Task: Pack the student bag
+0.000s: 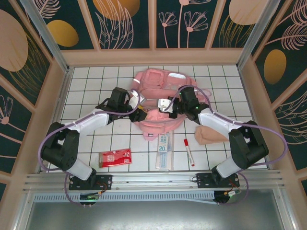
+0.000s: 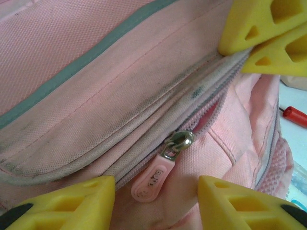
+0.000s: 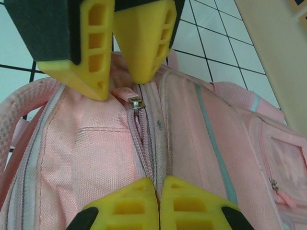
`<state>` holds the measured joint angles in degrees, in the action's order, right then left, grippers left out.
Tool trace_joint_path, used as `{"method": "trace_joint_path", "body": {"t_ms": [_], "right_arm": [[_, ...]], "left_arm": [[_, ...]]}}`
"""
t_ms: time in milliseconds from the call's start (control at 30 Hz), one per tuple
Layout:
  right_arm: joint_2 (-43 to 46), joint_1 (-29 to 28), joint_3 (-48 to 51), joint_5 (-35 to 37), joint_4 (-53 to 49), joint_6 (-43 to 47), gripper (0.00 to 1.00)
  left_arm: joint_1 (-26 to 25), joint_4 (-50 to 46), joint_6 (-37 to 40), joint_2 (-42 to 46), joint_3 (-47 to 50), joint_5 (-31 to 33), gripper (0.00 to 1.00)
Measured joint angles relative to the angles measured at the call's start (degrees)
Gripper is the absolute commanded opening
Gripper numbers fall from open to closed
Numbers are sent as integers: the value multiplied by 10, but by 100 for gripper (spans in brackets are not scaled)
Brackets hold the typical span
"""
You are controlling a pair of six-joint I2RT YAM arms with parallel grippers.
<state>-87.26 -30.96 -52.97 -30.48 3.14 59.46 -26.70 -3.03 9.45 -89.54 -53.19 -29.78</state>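
bag: student bag [image 1: 159, 79] lies flat at the centre-far part of the white tiled table [image 1: 91, 86], with both arms reaching in over its near half
left gripper: left gripper [image 2: 157, 181] has its fingers spread and holds nothing; it sits low over the bag's zip line
bag vs left gripper: the pink zip pull [image 2: 149, 186] lies in the gap between the two yellow fingers, touching neither; the metal slider [image 2: 180, 141] is just beyond it
right gripper: right gripper [image 3: 158, 181] has its fingers pressed together on the same zip seam, further along from the slider; it may be nipping the fabric edge, hard to tell
grippers: they face each other along the zip, close but apart
zip: a thin slit of pink shows past the slider in the left wrist view, so it looks slightly parted there
bag contents: the inside is hidden, cannot tell
front pocket: a small zipped pocket on the bag's far side, left of centre, clear panel to its right, zip closed
loose items, near side: red packet [image 1: 115, 157] at the left, long clear ruler pack [image 1: 164, 149] touching the bag's near edge, red marker [image 1: 188, 152] just right of it
pouch: beige pouch [image 1: 211, 135] to the right of the bag, partly under the right arm
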Motion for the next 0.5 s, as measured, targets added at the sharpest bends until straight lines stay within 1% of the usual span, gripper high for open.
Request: {"method": "trace_joint_path", "body": {"t_ms": [33, 167, 200, 233, 267, 500], "right_arm": [[0, -4, 0, 4, 0, 0, 0], [-2, -21, 0, 21, 0, 1, 0], [-5, -27, 0, 25, 0, 2, 0], [-7, -31, 0, 27, 0, 2, 0], [-8, -36, 0, 31, 0, 3, 0], [-9, -45, 3, 45, 0, 18, 0]], "left_arm": [[1, 2, 0, -1, 0, -1, 44], [5, 14, 19, -5, 10, -2, 20], [5, 18, 26, -6, 14, 0, 16], [5, 21, 30, -6, 18, 3, 10], [5, 24, 38, -6, 21, 5, 1], [2, 30, 87, -1, 30, 33, 0]]}}
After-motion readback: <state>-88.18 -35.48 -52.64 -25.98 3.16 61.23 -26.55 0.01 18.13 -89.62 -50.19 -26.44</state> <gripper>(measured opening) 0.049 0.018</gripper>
